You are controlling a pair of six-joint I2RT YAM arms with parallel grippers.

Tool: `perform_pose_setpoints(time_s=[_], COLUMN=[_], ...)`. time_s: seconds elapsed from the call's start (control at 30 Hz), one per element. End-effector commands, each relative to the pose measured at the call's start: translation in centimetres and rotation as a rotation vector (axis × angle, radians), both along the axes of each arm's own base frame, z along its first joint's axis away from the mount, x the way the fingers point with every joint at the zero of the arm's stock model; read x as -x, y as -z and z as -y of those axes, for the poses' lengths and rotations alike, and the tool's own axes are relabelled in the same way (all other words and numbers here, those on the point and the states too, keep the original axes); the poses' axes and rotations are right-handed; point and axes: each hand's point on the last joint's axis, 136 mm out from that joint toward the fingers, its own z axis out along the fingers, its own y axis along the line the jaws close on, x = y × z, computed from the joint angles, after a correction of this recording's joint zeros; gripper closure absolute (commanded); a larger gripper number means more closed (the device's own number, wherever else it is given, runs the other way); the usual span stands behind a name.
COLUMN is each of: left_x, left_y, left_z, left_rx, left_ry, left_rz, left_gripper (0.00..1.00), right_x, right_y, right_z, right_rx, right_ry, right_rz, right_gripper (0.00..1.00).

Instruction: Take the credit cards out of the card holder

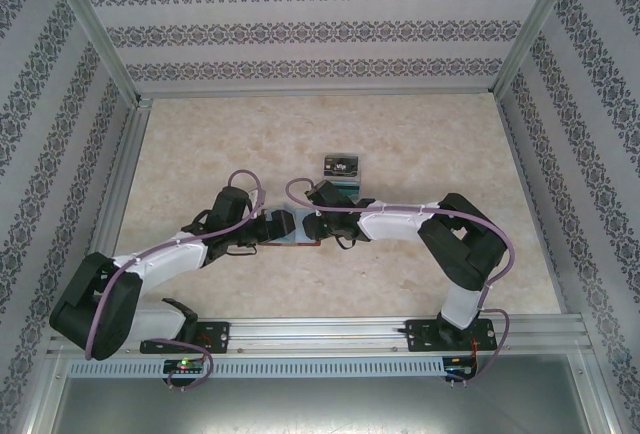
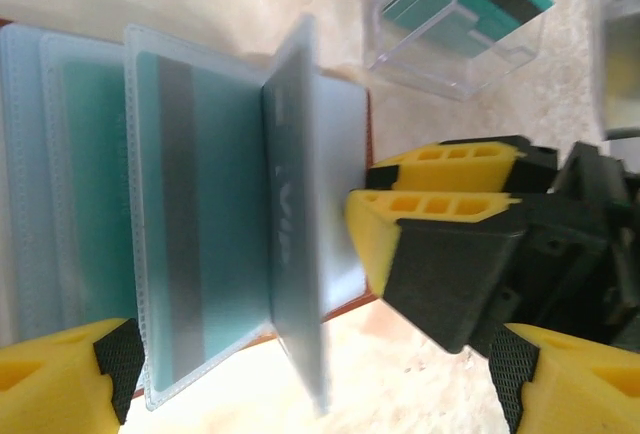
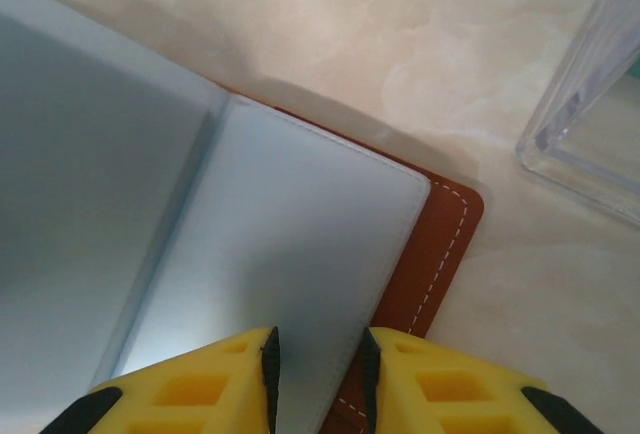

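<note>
The card holder point(image 1: 296, 226) lies open on the table between my two grippers, its reddish-brown leather edge point(image 3: 440, 254) showing beside a blue-grey inner panel point(image 3: 290, 244). Clear sleeves fan out from it. One holds a teal credit card with a grey stripe point(image 2: 205, 214). Another sleeve, with a grey card point(image 2: 292, 234) in it, stands upright. My left gripper point(image 2: 315, 384) is open wide around that upright sleeve without touching it. My right gripper point(image 3: 315, 384) stands with its jaws narrowly apart, tips on the holder's right flap, with the panel's flat face showing between them.
A clear plastic box point(image 1: 340, 167) with teal and dark cards in it stands just beyond the holder, close to the right gripper point(image 2: 440, 199). Its corner point(image 3: 590, 114) is near the holder's far right. Patterned walls and metal rails enclose the beige table point(image 1: 200, 154).
</note>
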Motion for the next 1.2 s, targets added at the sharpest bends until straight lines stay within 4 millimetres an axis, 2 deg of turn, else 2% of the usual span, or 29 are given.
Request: perform_pose_setpoints(time_s=[0.0,0.37,0.47,0.8,1.07,1.17], left_x=[-0.5,-0.4,0.0,0.8,0.4,0.1], left_y=[-1.8,-0.2,-0.4,-1.1,-2.1,-2.3], left_z=[1.3,1.7,1.2,-1.9,-0.8,-0.3], left_rx=[0.041,0.036,0.007,-0.129,-0.066,-0.029], left_ry=[0.051,0.062,0.055,-0.007,0.006,-0.001], left_rz=[0.053,0.009,0.015,0.060,0.066,0.058], left_gripper=[0.10,0.11,0.10,0.07,0.14,0.20], right_x=[1.4,1.5,0.9,-0.9,-1.6,-1.4], right_y=[2.2,2.2,1.6,-1.9,-5.2,-5.3], right_z=[1.2,1.7,3.0,7.7,7.9,6.5], right_rx=[0.042,0.053,0.070,0.075,0.046,0.009], right_ry=[0.005,0.020,0.075,0.254,0.281,0.219], right_rz=[-0.076,-0.074,-0.044,0.052,0.134,0.115], right_gripper=[0.69,0.67,0.62,0.62,0.63,0.69])
